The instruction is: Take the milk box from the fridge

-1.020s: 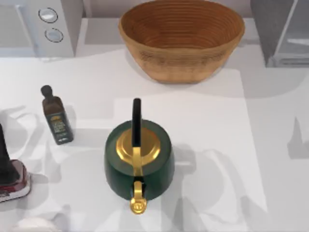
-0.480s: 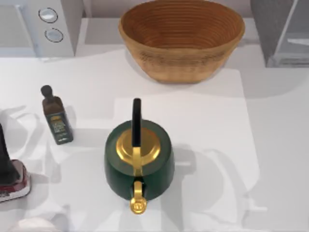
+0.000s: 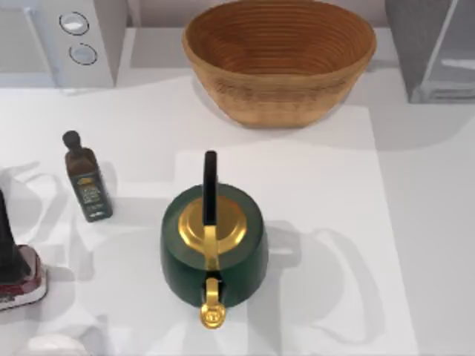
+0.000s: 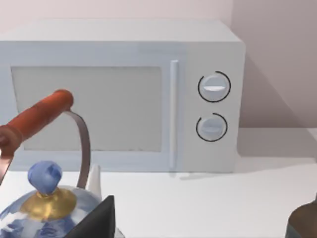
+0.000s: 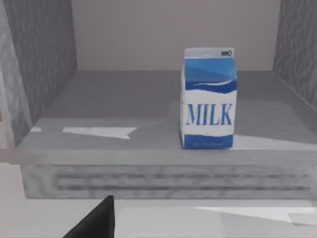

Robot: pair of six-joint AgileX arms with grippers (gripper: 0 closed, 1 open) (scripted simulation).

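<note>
Seen from above, a white bench [image 3: 415, 222] carries, from left to right, a white microwave [image 3: 59, 41] with two round knobs at the back corner, a dark glass oil bottle [image 3: 87, 178], a glossy green kettle [image 3: 214, 248] with a gold lid at centre, a ribbed woven basket [image 3: 279, 59] behind it, and the dark grey fridge [image 3: 430, 48] at the back right, with bare surface open along the right side. The left wrist view faces the microwave across a blue-and-white kettle [image 4: 47, 208] with a red handle. The right wrist view looks into the open fridge, where the milk box [image 5: 208, 97], a blue-and-white carton, stands upright near the shelf's front edge with free room around it; how wide either pincer is open cannot be told.
</note>
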